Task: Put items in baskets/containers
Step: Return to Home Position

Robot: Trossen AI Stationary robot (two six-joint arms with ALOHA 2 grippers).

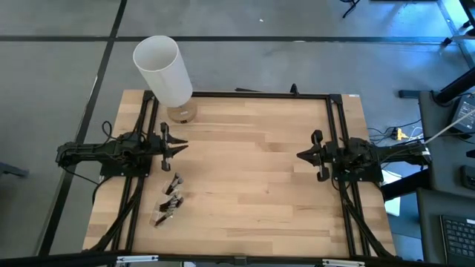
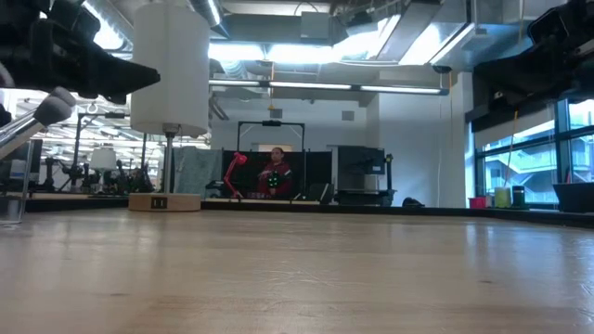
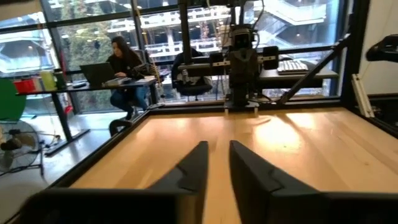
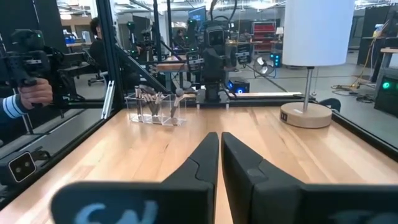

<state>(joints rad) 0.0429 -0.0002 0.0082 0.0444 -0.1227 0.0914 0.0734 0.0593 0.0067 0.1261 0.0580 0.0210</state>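
Observation:
Several thin dark brushes (image 1: 171, 194) sit in a transparent container (image 4: 155, 107) on the table's left half, toward the near edge. Some of their pale tips poke out of it (image 4: 179, 93). In the low view one pale brush tip (image 2: 54, 104) shows at the left edge above the container's clear wall (image 2: 11, 199). My left gripper (image 1: 185, 146) hovers level just beyond the container toward the far edge, pointing right. Its fingers (image 3: 217, 163) stand a narrow gap apart with nothing between them. My right gripper (image 1: 299, 156) hovers level at the table's right, shut and holding nothing (image 4: 220, 142).
A tall white cylinder lamp (image 1: 163, 68) on a tan round base (image 4: 305, 115) stands at the far left corner. A black frame (image 1: 245, 94) runs along the table's edges. The wood between the two grippers lies bare (image 1: 245, 170). People sit beyond the table (image 3: 124, 62).

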